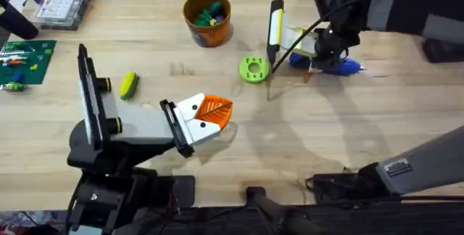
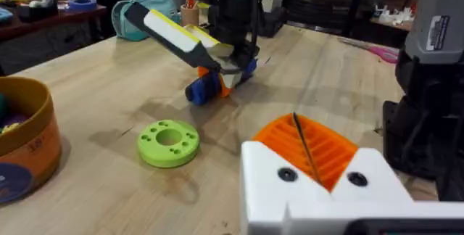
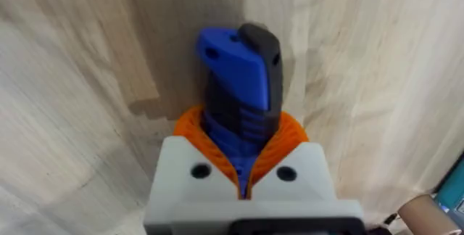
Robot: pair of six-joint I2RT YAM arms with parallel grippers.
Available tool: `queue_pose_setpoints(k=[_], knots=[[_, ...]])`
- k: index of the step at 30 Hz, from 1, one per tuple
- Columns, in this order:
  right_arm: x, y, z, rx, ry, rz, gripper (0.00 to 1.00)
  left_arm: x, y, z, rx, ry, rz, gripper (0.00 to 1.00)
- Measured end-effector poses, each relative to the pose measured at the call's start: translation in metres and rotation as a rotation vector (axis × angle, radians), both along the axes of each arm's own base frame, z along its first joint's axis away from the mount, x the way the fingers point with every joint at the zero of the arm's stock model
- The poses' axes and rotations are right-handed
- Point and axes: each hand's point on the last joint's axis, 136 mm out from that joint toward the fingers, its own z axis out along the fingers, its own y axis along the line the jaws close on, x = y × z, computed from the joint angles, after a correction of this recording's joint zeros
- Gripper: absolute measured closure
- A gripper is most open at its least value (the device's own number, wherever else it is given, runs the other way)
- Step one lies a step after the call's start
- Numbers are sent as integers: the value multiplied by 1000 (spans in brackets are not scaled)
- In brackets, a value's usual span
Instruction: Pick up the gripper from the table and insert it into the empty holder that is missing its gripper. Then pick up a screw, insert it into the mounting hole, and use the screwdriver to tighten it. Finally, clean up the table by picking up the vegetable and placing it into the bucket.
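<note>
The blue screwdriver (image 1: 339, 65) (image 2: 201, 90) is held just above the table (image 1: 326, 133) at the far right. My right gripper (image 1: 320, 52) (image 3: 243, 166) is shut on the screwdriver (image 3: 235, 68), its orange pads around the dark blue body. My left gripper (image 1: 221, 112) (image 2: 312, 148) hovers near the middle of the table, shut, its orange pads pressed together. The yellow-green vegetable (image 1: 129, 85) lies at the left, beside the left arm. At the back centre the orange bucket (image 1: 210, 33) (image 2: 29, 148) holds several small items. The loose gripper and the screw are out of view.
A round green disc with holes (image 1: 254, 69) (image 2: 168, 142) lies between the two grippers. The black and yellow bar (image 1: 275, 25) (image 2: 174, 30) just left of the screwdriver is part of my right arm. A clear parts box (image 1: 64, 3) and a green board (image 1: 25, 57) sit at the far left.
</note>
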Motion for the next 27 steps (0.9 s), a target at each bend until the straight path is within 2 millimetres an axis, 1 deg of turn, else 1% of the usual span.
queue_pose_setpoints(k=[9, 11, 12, 13, 17, 18, 19, 20, 24, 25, 26, 27], knots=[[0, 0, 0, 0, 0, 0, 970, 0, 0, 0, 0, 0, 0, 989], [0, 0, 0, -1, 0, 0, 923, 0, 0, 0, 0, 0, 0, 989], [0, 0, 0, -1, -2, 0, 873, 0, 0, 0, 0, 0, 0, 989], [1, 0, 1, -3, -5, -2, 768, 0, 0, 0, 0, 0, 0, 989], [12, -1, 8, -7, -51, -5, 175, 0, 0, 0, 0, 0, 0, 989], [14, -1, 10, -8, -62, -8, 59, 0, 0, 0, 0, 0, 0, 990], [16, -1, 12, -7, -69, -16, 20, 0, 0, 0, 0, 0, 0, 994], [15, -1, 12, -5, -68, -28, 10, 0, 0, 0, 0, 0, 0, 994], [11, -2, 19, 15, -81, -96, 6, 0, 0, 0, 0, -1, 0, 986], [12, -2, 24, 25, -97, -117, 5, 0, 0, 1, 1, -6, 0, 941], [13, -1, 31, 38, -120, -141, 5, 0, 0, 1, 2, -12, 0, 823], [14, -1, 41, 55, -151, -167, 4, 0, 0, 1, 2, -13, 0, 666]])
